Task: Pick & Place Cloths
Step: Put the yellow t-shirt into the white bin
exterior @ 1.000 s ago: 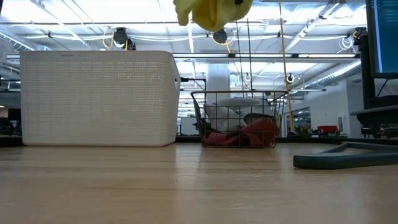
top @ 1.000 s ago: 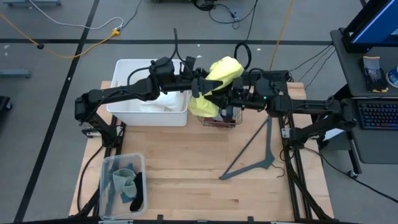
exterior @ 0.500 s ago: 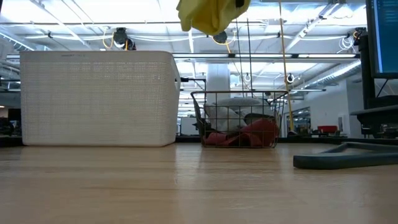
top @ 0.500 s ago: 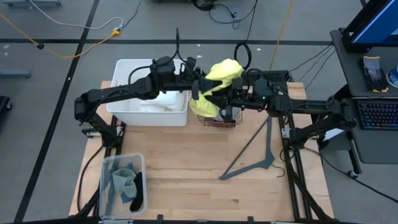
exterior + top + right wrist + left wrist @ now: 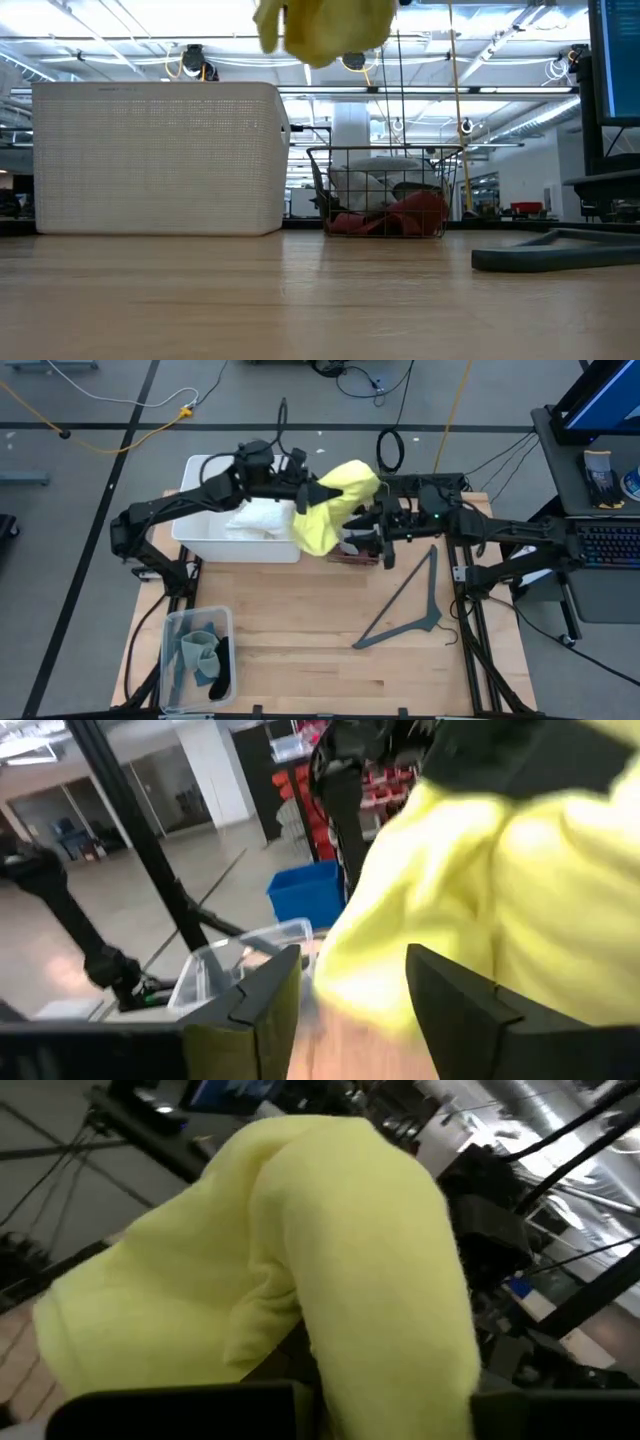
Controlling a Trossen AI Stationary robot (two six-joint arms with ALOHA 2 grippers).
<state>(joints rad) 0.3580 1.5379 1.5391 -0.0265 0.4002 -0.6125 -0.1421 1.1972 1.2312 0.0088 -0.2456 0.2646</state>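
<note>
Yellow cloth (image 5: 333, 505): it hangs in the air between my two grippers, above the gap between the white bin (image 5: 205, 540) and the wire basket (image 5: 385, 192). Its upper part is bunched and its loose end hangs down toward the table (image 5: 320, 650).

Left gripper (image 5: 310, 493): my fingers are closed on the cloth's upper edge, on the bin side. In the left wrist view the yellow fabric fills about half of the picture.

Right gripper (image 5: 345, 990): my fingers stand apart, with a clear gap between them. The cloth is just in front, but I do not grip it.

Key relation: the cloth lies from my left fingers toward the right arm, its long axis running roughly bin to basket. The left arm is the nearer one to the bin, so I judge the carry belongs to it.

White bin: it has a white cloth (image 5: 255, 520) inside.

Wire basket: it holds a maroon cloth (image 5: 400, 213) and pale fabric behind it.

Clear box (image 5: 197, 653): it sits at the near left corner, with grey and blue-grey cloths inside.

Hanger (image 5: 405, 605): flat on the table, well apart from the cloth.
</note>
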